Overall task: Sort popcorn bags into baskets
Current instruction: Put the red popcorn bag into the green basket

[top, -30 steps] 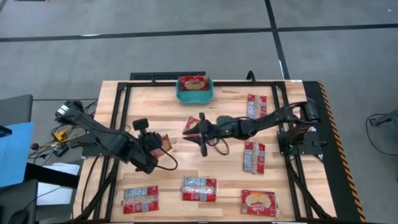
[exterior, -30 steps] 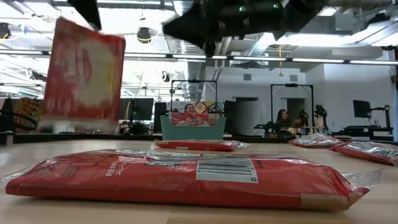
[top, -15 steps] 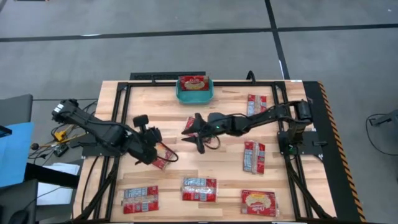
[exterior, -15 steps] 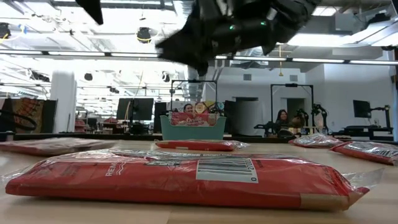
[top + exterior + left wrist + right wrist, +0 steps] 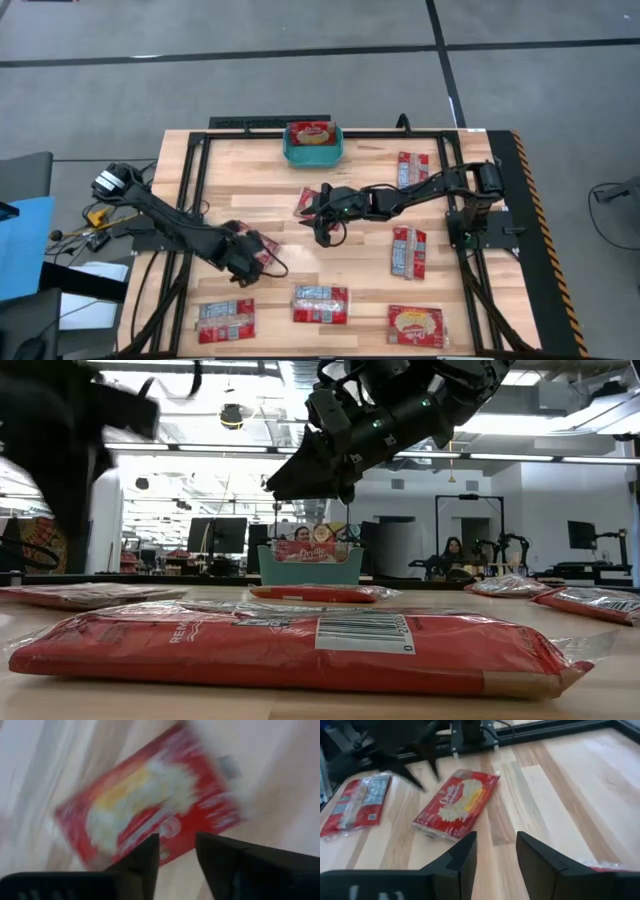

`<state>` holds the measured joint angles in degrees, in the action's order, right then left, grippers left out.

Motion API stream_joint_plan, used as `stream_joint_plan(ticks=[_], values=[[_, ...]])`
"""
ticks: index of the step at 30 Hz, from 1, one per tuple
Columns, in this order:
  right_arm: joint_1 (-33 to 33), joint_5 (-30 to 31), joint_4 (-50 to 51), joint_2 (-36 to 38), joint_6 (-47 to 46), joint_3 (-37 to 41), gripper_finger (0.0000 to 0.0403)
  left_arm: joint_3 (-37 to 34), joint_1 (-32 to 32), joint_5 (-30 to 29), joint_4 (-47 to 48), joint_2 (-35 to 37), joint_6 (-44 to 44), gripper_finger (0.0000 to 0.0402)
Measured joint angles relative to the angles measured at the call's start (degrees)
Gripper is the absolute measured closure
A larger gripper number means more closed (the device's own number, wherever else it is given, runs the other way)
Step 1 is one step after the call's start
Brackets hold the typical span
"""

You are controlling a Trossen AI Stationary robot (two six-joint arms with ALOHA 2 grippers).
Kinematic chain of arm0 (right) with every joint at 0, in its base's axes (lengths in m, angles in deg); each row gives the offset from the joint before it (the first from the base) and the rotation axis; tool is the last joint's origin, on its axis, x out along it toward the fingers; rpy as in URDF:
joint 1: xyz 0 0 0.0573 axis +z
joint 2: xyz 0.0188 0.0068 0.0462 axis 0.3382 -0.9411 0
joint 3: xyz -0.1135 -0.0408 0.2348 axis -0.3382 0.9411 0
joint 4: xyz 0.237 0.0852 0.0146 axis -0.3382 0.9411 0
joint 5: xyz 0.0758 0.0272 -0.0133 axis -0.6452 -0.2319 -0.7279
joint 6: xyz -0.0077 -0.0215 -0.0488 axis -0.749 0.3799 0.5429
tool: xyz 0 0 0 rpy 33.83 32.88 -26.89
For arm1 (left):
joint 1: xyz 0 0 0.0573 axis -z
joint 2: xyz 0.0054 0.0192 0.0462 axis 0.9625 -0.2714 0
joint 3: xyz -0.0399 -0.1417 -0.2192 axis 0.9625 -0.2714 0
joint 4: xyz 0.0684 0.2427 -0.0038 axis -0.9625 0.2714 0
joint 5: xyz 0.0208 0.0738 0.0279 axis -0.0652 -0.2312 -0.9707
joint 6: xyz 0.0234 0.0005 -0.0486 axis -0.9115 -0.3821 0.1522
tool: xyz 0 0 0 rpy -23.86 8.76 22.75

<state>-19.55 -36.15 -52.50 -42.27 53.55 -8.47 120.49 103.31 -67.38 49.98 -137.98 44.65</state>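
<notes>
Progress approx. one packet in: teal basket [image 5: 312,148] at worktop [image 5: 365,175] far edge holds one popcorn bag [image 5: 311,133]; seven others lie loose, incl. one near left hand [image 5: 262,250], fingers apart, empty. Right hand [image 5: 322,205], fingers apart, empty, sits over bag [image 5: 307,201] mid-worktop. Most sorting left.

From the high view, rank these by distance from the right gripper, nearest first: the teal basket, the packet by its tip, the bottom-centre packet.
1. The packet by the tip, below the right gripper at mid-table.
2. The teal basket, at the table's far edge, with one packet in it.
3. The bottom-centre packet, near the table's front edge, clearly farthest.
</notes>
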Motion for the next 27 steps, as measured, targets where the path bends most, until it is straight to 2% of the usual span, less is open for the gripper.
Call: stream_joint_plan(ticks=[3, 6, 8, 10, 14, 18, 22, 24, 27], values=[[0.00, -0.01, 0.57, 0.01, -0.03, 0.15, 0.0245, -1.74, 0.00, -0.79, 7.96, 0.44, 14.18, 0.0233], [-0.30, -0.07, 0.24, 0.01, 0.00, 0.15, 0.0245, -3.12, -0.14, -2.58, 14.95, 1.84, 20.77, 0.0198], [-0.38, -0.06, 0.39, 0.01, 0.04, 0.15, 0.0244, -5.23, -1.18, -1.89, 16.30, 2.87, 20.90, 0.0181], [-0.43, -0.04, 0.35, 0.01, 0.11, 0.15, 0.0242, -8.31, -2.84, 0.16, 13.17, 4.14, 18.46, 0.0171], [-0.36, -0.09, 0.62, 0.01, 0.15, 0.15, 0.0242, -14.73, -5.74, 4.08, 4.25, 6.13, 13.57, 0.0167], [-0.34, -0.16, 1.44, 0.01, 0.15, 0.15, 0.0247, -18.88, -8.45, 7.18, 1.66, 7.62, 10.29, 0.0168], [-0.38, -0.15, 1.53, 0.01, 0.16, 0.15, 0.0252, -21.04, -10.20, 9.49, -2.87, 8.78, 5.30, 0.0196], [-0.36, -0.17, 1.79, 0.01, 0.18, 0.13, 0.0254, -21.20, -10.61, 9.86, -4.81, 8.94, 2.70, 0.0231], [-0.36, -0.17, 1.94, 0.01, 0.18, 0.13, 0.0258, -21.13, -11.30, 10.57, -7.40, 9.14, -1.50, 0.0307]])
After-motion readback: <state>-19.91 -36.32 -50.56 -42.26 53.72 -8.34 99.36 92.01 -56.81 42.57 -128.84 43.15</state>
